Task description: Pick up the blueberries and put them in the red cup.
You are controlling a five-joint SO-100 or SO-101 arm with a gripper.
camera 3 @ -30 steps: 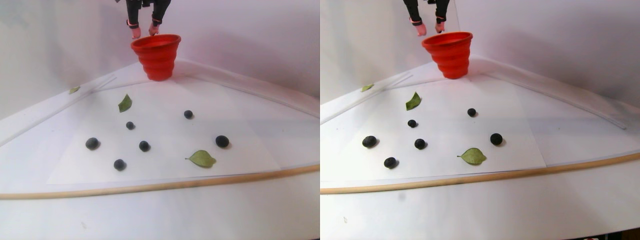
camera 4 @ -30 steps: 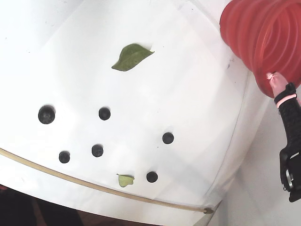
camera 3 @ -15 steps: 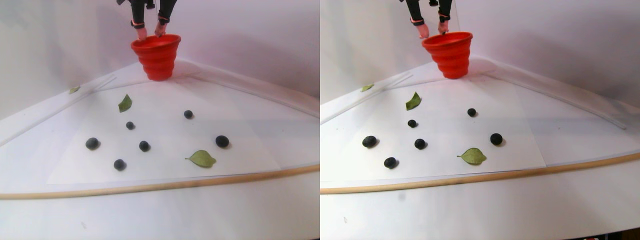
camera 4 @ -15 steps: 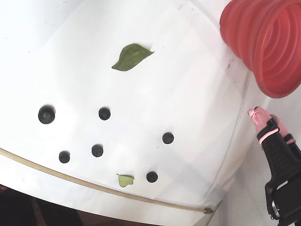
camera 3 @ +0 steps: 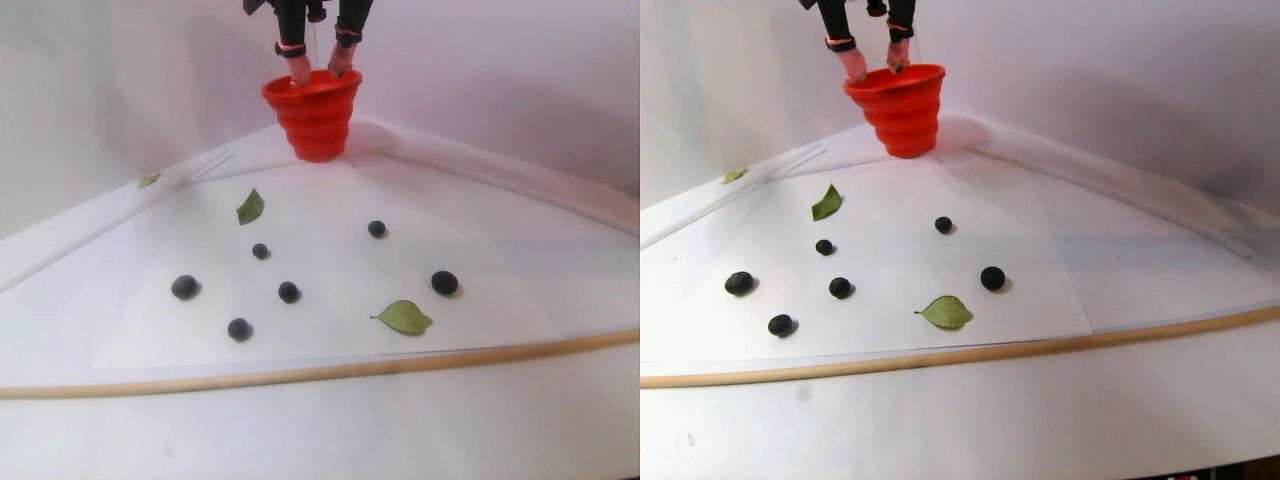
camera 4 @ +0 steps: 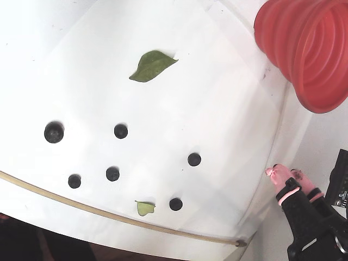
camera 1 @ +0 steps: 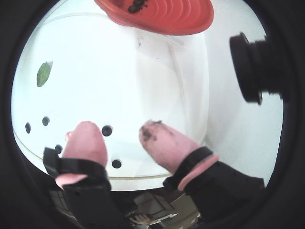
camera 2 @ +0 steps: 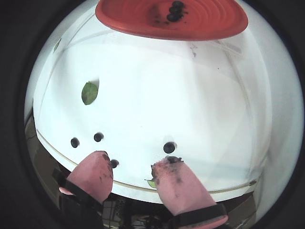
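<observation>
The hand (camera 1: 121,136) hangs spread and empty: its two pink-capped fingers (camera 1: 164,140) stand apart with bare bench showing between them, and dark smears on one tip look like berry stain. I judge it is between trips, with a berry let go and the next pick not yet begun.

Just beyond the fingertips in a wrist view lie the nearest blueberries (camera 1: 107,130), with more scattered off to the left side of the hand. The fixed view shows six of them (camera 4: 194,159) loose on the white paper sheet (camera 4: 217,98), well apart from one another, so each can be taken singly without crowding. A small green leaf (camera 4: 144,207) lies just beside the lowest berry there and could be caught in a grasp; a larger leaf (camera 4: 152,64) sits farther out, clear of any berry.

Farthest ahead of the hand is the red cup (camera 2: 171,19), upright on the bench (camera 3: 400,430) at the back, its wide mouth open. A few dark blueberries already rest inside it in both wrist views. In the stereo pair view the fingers appear at the cup's rim (camera 3: 312,85), though the fixed view puts the hand off to the cup's side. Nothing stands between the hand and the loose berries; a thin wooden strip (camera 4: 81,205) edges the bench on their near side.
</observation>
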